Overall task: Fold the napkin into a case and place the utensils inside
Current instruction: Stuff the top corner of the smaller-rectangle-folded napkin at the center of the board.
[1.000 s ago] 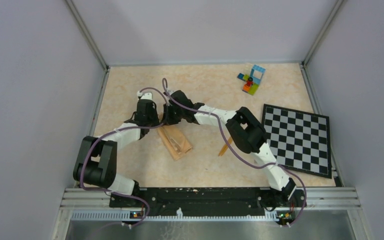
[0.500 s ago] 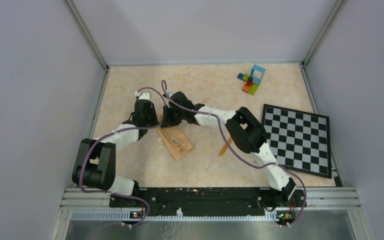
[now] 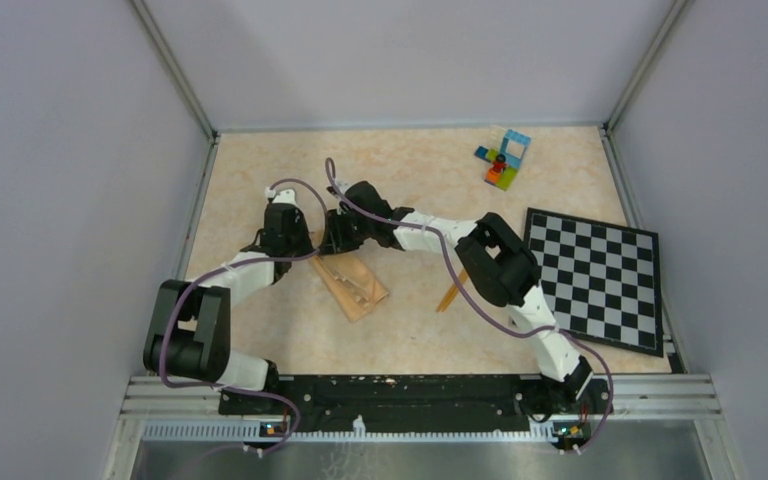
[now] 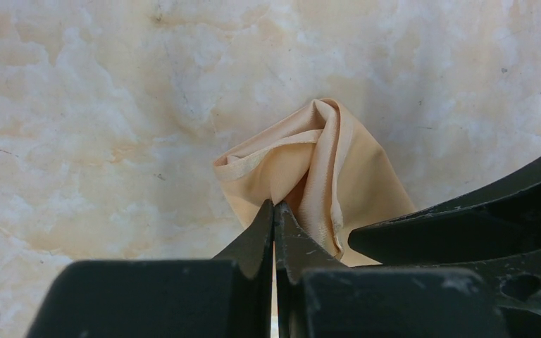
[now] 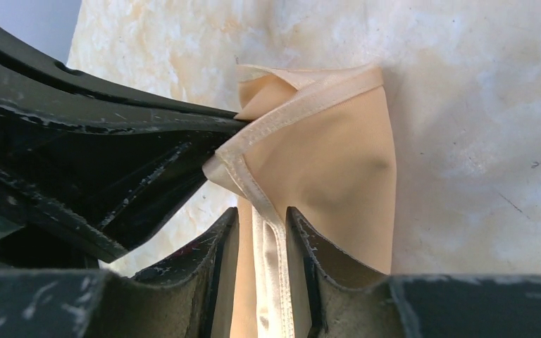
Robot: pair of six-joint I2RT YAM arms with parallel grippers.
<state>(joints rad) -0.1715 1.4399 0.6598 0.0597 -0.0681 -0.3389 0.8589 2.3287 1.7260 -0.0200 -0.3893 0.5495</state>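
**My left gripper [image 4: 273, 208] pinches the napkin [image 4: 324, 162]; my right gripper [image 5: 260, 215] stands parted around its hem**

My left fingers are pressed together tip to tip, with a fold of the peach-tan cloth caught at their points. The cloth rises from there in a crumpled peak above the marbled table [image 3: 410, 170]. From the right wrist view, the same black fingers come in from the left and meet the napkin's stitched corner.

My right jaws are apart, one on each side of the hem, which runs straight down between them. Whether the pads touch the cloth I cannot tell.

From above, the napkin lies as a narrow folded strip in the middle of the table, slanting from my two grippers at its far end toward the near edge. An orange utensil [image 3: 448, 294] lies on the bare table to the right of the napkin, apart from it and half hidden by my right arm; I cannot tell which piece it is. The checkered board [image 3: 592, 282] sits at the right side, and the toy bricks [image 3: 502, 160] sit near the far edge.
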